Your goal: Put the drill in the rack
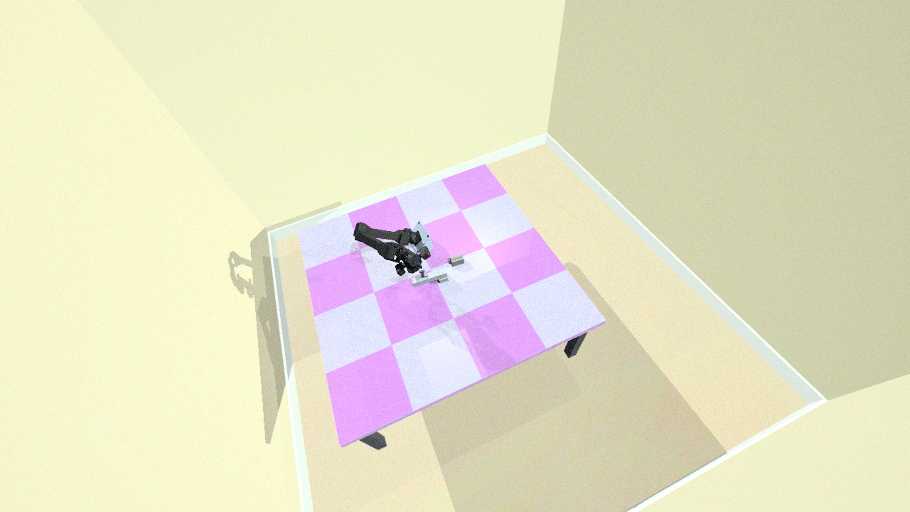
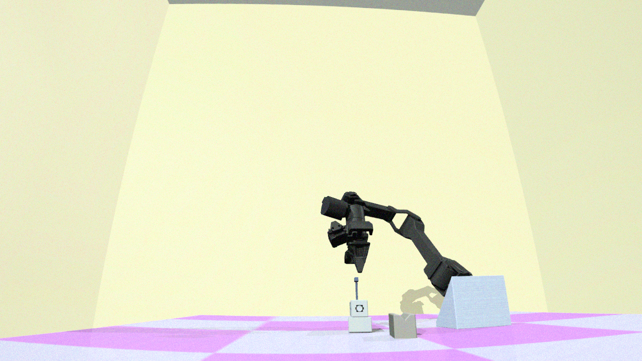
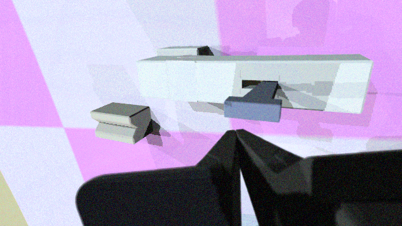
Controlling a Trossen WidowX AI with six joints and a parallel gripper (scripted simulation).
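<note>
The key (image 3: 253, 105) is a blue-grey T-shaped piece standing up out of a slot in the top of a long white block (image 3: 195, 78), its flat head raised well above the block on a thin stem, as the exterior view shows (image 2: 355, 287). The drill itself cannot be made out for certain; in the exterior view the block's end face carries a dark ring-shaped mark (image 2: 358, 308), and the block sits on a paler base (image 2: 359, 324). Just beside the block, apart from it, stands the rack (image 3: 120, 122), a small grey-beige piece with a V-shaped notch in its top (image 2: 402, 325). Both rest on the pink-and-white checkered table (image 1: 490, 305). The gripper (image 2: 359, 267) points straight down just above the key's head, not touching it, with its fingers pressed together to a point and nothing between them (image 3: 236, 135). The dark arm (image 2: 413, 233) reaches over from a pale wedge-shaped mount (image 2: 475, 303) behind the rack.
</note>
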